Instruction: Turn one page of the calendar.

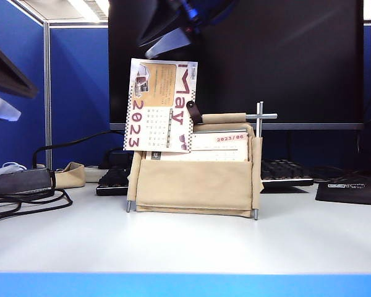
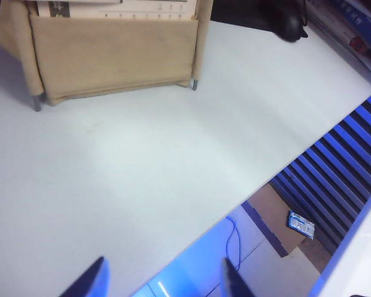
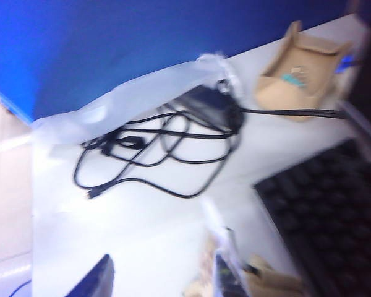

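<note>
The small desk calendar with a beige cloth stand and thin silver rods (image 1: pixel 195 185) sits in the middle of the white table (image 1: pixel 185 241). One white paper page with maroon "2023" letters (image 1: pixel 159 106) sticks straight up at its upper left. The right gripper (image 1: pixel 173 40) is a blur just above the page; I cannot tell if it holds it. The left gripper (image 2: pixel 164 281) hangs over the table's front edge, open and empty.

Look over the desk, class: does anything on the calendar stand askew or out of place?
Yes. One page, printed "May 2023", stands upright and turned sideways above the calendar, instead of lying flat with the others. A blurred dark shape hangs above its top edge; whether that is a pincer holding it cannot be told.
</note>
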{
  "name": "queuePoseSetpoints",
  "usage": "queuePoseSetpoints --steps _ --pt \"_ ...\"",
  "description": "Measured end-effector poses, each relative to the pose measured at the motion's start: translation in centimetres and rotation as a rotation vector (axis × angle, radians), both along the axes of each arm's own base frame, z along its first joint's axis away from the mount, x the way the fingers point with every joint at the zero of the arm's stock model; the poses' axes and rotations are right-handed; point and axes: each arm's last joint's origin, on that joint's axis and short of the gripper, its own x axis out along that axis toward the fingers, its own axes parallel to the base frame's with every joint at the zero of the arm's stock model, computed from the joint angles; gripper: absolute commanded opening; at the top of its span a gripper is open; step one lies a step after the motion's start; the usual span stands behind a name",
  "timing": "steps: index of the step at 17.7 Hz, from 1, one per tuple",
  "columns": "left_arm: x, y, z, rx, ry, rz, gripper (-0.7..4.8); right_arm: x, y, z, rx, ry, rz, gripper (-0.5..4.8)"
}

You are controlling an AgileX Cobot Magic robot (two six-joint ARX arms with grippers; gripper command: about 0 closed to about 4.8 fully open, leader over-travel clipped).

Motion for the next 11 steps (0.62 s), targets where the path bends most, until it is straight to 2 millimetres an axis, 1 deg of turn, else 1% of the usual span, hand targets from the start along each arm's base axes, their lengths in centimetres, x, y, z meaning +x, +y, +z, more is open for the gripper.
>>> queuePoseSetpoints --steps 4,8,9,10,11 --pt "0.0 0.0 0.0 0.001 0.001 0.001 2.38 0.0 2.1 -1.5 -0.015 -0.011 0.050 2.06" --pt "-0.1 0.0 -0.1 0.007 0.013 0.001 2.38 0.6 2.8 -2.6 -0.053 -0.043 0.015 1.02" --pt "-0.1 0.0 -0.1 0.007 0.013 0.001 2.38 0.7 2.8 -2.7 -0.070 -0.050 0.000 0.41" --pt "-0.1 0.0 -0.1 0.007 0.012 0.001 2.38 0.8 2.7 -2.8 -0.086 -0.054 -0.018 -0.10" --pt "-0.1 0.0 -0.1 0.008 0.012 0.002 2.38 0.8 2.6 -2.9 -0.101 -0.055 -0.030 -0.06"
